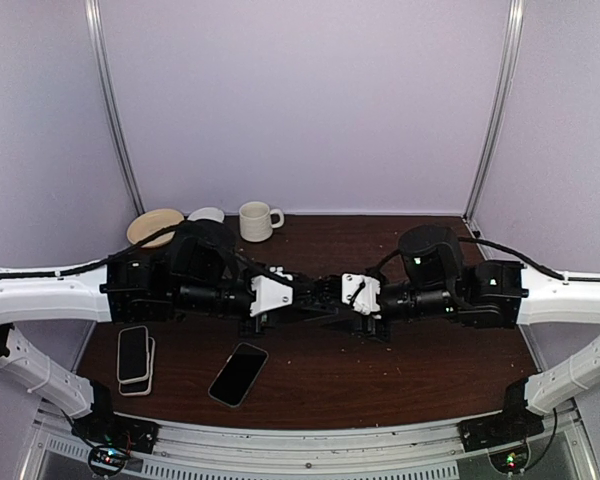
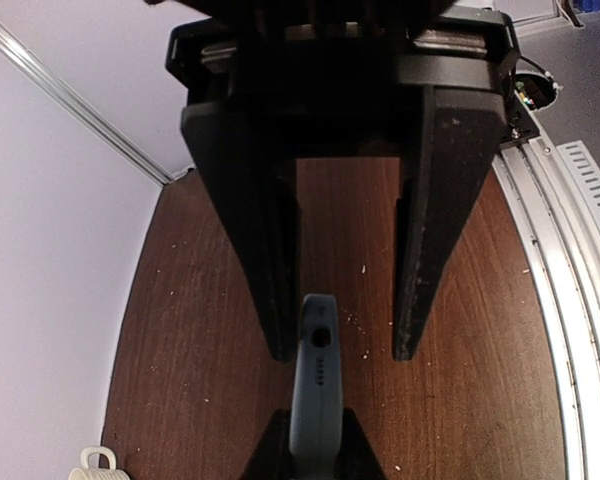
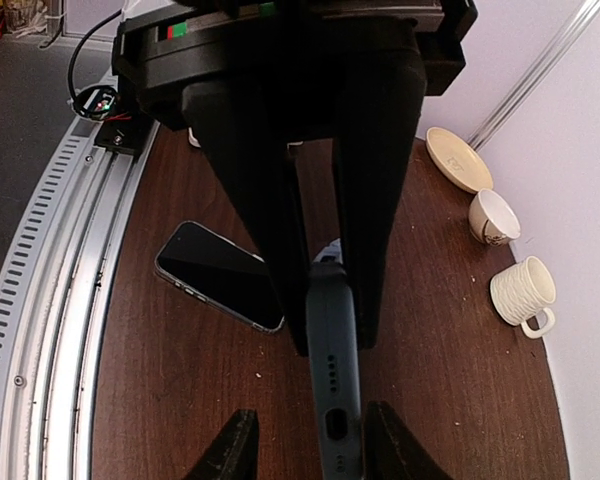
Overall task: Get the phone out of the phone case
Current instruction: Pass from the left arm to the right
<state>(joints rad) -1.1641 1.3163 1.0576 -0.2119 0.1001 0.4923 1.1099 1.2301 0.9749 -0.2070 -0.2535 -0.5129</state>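
**Slate-blue case clamped on one side, open jaws on the other**

The left gripper (image 3: 332, 340) has its two black fingers drawn in tight on the slim slate-blue phone case (image 3: 332, 390), which runs edge-on down the lower middle of its wrist view. The right gripper (image 2: 345, 345) is partly open. The same case (image 2: 315, 400) pokes up between its fingers, just beside the one on the right of the frame, and I cannot tell whether they touch.

The case hangs in the air above the dark brown wooden table (image 1: 380, 370), at the centre of the overhead frame where the two arms meet. Whether a handset sits inside it cannot be made out.

The case looks rubbery, so it is likely light and bendable, and a corner lip is the place to peel. A phone inside would be stiff, smooth and breakable, best held by its long edges.

The wrist views show the case's port cut-out and small holes, while the overhead view hides the case among the gripper bodies. A black-screened phone (image 1: 238, 374) lies flat at the lower left of centre. The right wrist view catches it too, but the left does not. Only the overhead view shows the pale stack of two handsets (image 1: 133, 358) at the lower left. A cream ribbed mug (image 1: 258, 221) and a tan plate (image 1: 155, 226) sit at the table's far edge.
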